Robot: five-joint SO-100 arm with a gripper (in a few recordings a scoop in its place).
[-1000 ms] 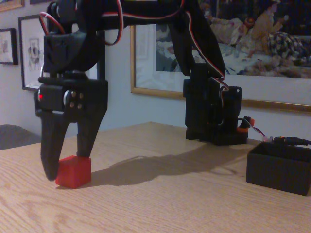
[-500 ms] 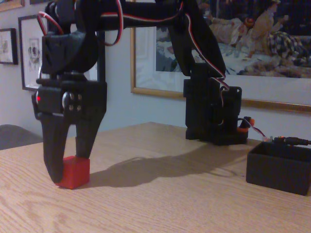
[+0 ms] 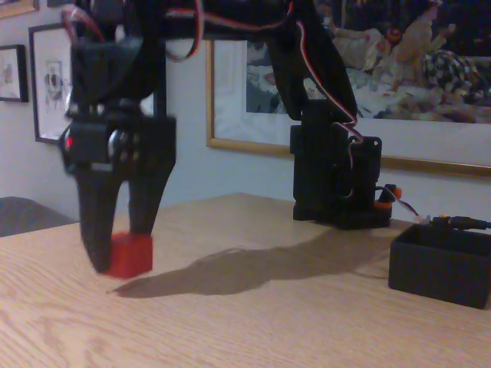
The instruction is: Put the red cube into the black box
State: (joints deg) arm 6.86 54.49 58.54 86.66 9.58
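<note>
No legible text, labels, brands or numbers are seen on any object in the fixed view.

Surface (image 3: 253, 322): light wood with visible grain, smooth, low sheen.
Red cube (image 3: 129, 255): solid matt red, plastic-looking, plain faces; finer texture blurred.
Gripper (image 3: 123, 241): matt black plastic body and jaws, slightly rough look; small shiny metal screw heads on the housing above.
Black box (image 3: 439, 268): matt black, plastic-looking, thick plain walls.
Robot base (image 3: 335, 184): matt black plastic blocks, one small glossy orange part at the foot.
Cables (image 3: 322, 77): smooth plastic-sheathed wires in red, white and black.
Picture frame (image 3: 253, 144): gold-toned moulding, faintly glossy.
</note>
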